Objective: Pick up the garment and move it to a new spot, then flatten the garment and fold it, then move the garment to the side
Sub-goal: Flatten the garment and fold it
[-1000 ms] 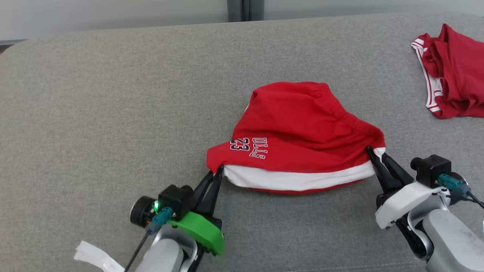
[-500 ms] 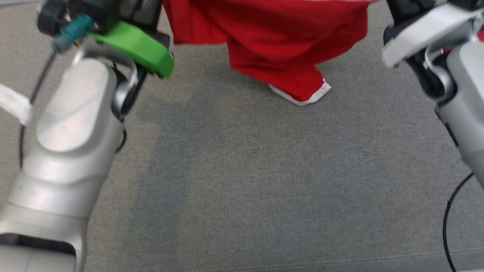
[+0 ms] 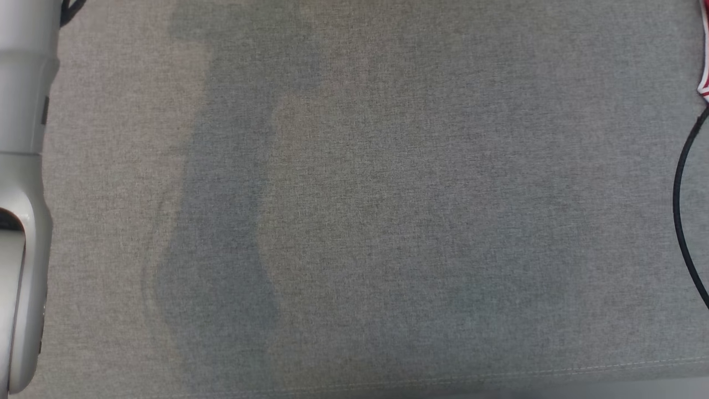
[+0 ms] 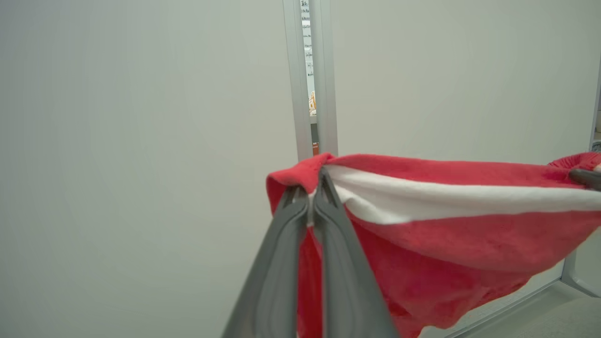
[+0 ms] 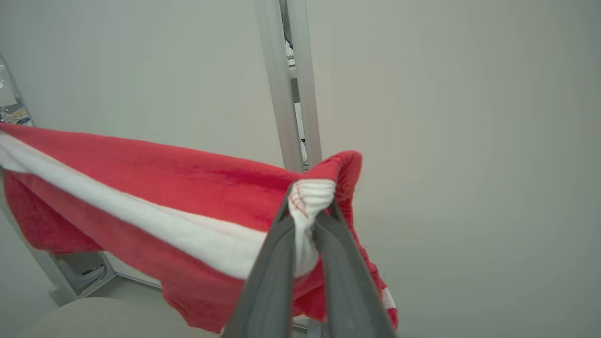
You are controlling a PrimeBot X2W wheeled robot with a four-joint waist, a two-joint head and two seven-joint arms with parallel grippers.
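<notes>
Pinching the garment [image 4: 446,244] at two ends: with the left end effector [image 4: 307,184], pressed together on a red corner; with the right end effector [image 5: 310,203], clamped on the white ribbed band. Strung between the two, sagging below both, lifted clear of the grey cushion [image 3: 354,221]. Probably mid-carry to a new spot. Hold both pinches firm, move both level and together — no widening the span, for fear of losing a corner. Lower hem-first, then draw back gently to spread flat.

Right fingers [image 5: 272,272] pinched on white-banded corner of red garment [image 5: 155,178]; rest stretched left, sagging before pale wall [image 5: 469,141].
</notes>
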